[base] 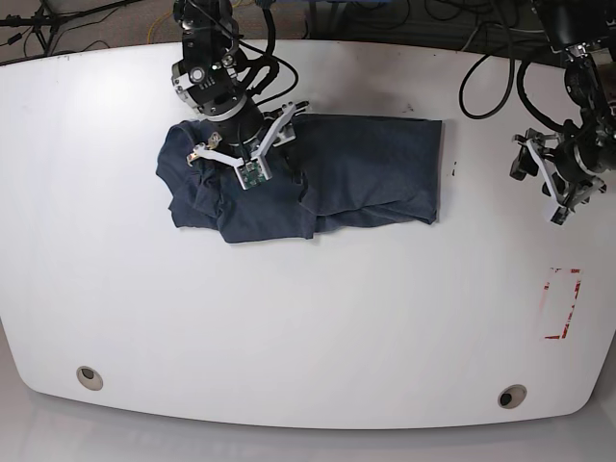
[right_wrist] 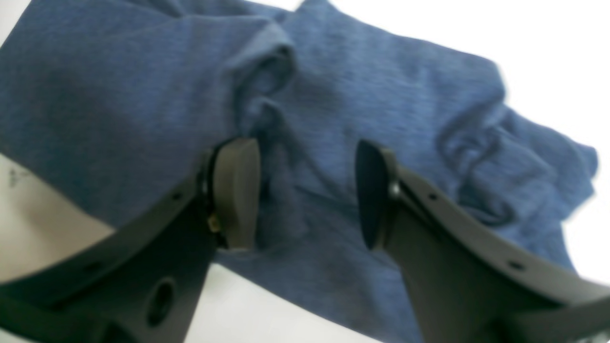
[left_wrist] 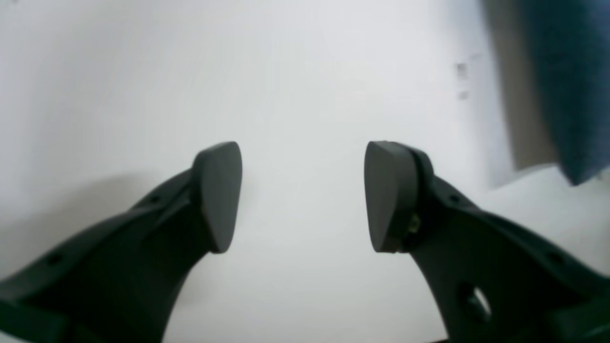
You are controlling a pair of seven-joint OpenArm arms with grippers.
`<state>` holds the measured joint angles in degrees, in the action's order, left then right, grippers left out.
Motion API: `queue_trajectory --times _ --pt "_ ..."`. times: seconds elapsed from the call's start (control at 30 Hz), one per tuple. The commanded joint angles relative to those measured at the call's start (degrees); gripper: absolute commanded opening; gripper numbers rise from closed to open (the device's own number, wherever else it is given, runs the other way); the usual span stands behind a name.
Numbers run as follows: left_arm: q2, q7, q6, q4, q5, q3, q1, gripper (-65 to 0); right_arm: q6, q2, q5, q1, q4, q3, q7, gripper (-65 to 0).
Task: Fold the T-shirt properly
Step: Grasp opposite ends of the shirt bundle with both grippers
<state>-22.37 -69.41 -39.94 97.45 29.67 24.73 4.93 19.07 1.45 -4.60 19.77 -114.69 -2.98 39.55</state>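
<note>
The dark navy-blue heathered cotton T-shirt (base: 318,178) lies rumpled and partly folded near the far edge of the white oval table (base: 289,327), its long axis running along that edge. The right gripper (right_wrist: 307,190) hovers directly over the bunched cloth, jaws parted with fabric showing between them but nothing clamped. The left gripper (left_wrist: 302,195) stands open and empty near the table's other side edge, well apart from the shirt, so the right arm is much nearer.
</note>
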Motion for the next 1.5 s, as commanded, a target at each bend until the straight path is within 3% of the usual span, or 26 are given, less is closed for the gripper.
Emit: queue_trajectory --times 0.0,0.13,0.23,0.37,0.6,0.77,0.97,1.2,1.33,1.47 --pt "-1.2 0.8 -0.1 1.1 0.6 -1.3 -0.8 -27.1 0.1 0.2 0.5 -0.2 -1.4 2.2 -1.4 -33.8" --pt "-0.4 0.8 -0.1 3.8 0.6 -3.4 -0.8 -27.1 0.6 0.3 0.5 -0.3 -2.1 2.8 -1.4 -33.8" --pt "2.0 0.8 -0.1 6.2 0.6 -4.1 -0.8 -27.1 2.3 0.6 0.5 -0.6 -2.1 2.8 -1.4 -33.8" --pt "5.7 0.8 -0.1 10.5 0.6 -4.8 -0.8 -27.1 1.8 1.1 0.5 -2.0 -2.0 3.4 -1.4 -33.8" --pt "12.8 0.8 -0.1 11.9 0.2 -6.5 -2.6 -27.1 1.9 3.1 0.6 -5.5 -1.7 13.0 -1.4 -33.6" --pt "17.3 0.8 -0.1 10.6 -2.2 -8.9 -3.8 -27.1 6.5 3.3 0.7 -9.6 -0.3 21.4 -0.8 -33.1" --pt "20.4 0.8 -0.1 9.8 -10.5 -14.0 -4.3 -27.1 13.0 3.4 1.8 -15.2 2.1 29.6 3.5 -33.1" --pt "26.1 0.8 -0.1 9.1 -21.8 -15.9 -4.1 -27.4 20.8 2.7 14.5 -19.9 3.7 41.2 11.5 -33.1" --pt "28.0 0.8 -0.1 9.1 -27.6 -15.8 -4.1 -31.1 20.9 0.3 22.7 -22.0 4.6 46.9 18.7 -33.1" --pt "28.2 0.9 -0.1 9.1 -29.5 -15.7 -4.0 -33.3 20.9 -0.4 31.0 -22.7 7.3 50.2 23.7 -33.1"
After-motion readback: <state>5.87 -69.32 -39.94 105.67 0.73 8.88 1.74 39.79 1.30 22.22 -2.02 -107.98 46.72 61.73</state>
